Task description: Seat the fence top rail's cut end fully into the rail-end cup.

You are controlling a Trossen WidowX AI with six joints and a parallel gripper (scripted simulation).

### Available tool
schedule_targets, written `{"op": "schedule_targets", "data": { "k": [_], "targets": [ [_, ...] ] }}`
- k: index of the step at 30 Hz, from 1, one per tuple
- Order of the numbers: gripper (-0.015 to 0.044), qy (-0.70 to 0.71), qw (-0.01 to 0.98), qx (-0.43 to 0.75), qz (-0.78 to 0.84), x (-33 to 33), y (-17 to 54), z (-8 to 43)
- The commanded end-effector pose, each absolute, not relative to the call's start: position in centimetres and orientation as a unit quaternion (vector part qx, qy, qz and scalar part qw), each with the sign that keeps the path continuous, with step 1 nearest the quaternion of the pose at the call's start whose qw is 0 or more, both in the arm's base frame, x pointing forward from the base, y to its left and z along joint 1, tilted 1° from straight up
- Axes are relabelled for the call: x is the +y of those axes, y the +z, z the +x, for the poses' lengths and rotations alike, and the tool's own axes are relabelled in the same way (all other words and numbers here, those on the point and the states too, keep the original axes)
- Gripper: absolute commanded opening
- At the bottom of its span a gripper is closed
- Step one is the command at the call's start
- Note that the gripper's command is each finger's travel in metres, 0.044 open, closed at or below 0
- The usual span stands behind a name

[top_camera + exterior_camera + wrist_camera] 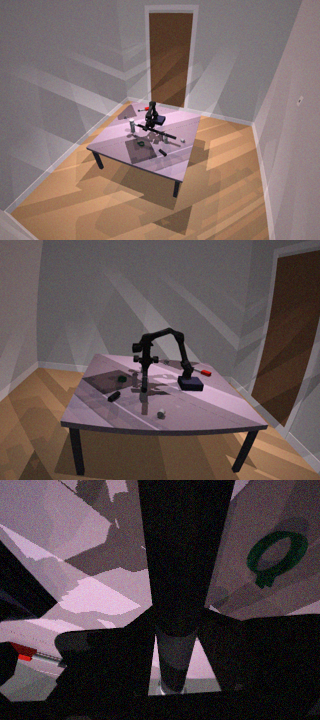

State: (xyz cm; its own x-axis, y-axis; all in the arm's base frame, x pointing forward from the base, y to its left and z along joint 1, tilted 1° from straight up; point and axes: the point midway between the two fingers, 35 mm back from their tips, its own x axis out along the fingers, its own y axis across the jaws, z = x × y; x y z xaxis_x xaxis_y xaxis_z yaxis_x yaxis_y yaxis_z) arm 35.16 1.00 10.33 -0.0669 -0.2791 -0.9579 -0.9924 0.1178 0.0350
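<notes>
The dark rail (161,133) (144,387) (187,540) runs level above the table. My gripper (145,128) (172,608) is shut on it, nearer the big-post end; in the exterior view the fingertips are hard to make out. The big post (132,127) stands upright, with a pale cap on top. The light rail-end cup (135,124) is high on its side, facing the rail. The rail's end meets or nearly meets the cup; how deep it sits I cannot tell. The rail passes over the short post (165,139) (142,397) through the loop cap.
A green ring band (140,142) (122,378) (254,560), a black cylinder (162,152) (113,396) and a small grey cap (182,140) (161,413) lie on the table. A red-handled tool (146,109) (206,373) (24,651) lies behind the arm's dark base (160,120) (190,383).
</notes>
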Motion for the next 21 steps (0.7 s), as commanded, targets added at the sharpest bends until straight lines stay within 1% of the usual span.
{"op": "schedule_targets", "data": {
  "k": [1,21],
  "targets": [
    [0.0,0.406,0.438,0.606,-0.526,0.86,10.42,35.14],
    [0.0,0.406,0.438,0.606,-0.525,0.55,10.43,35.05]
  ]
}}
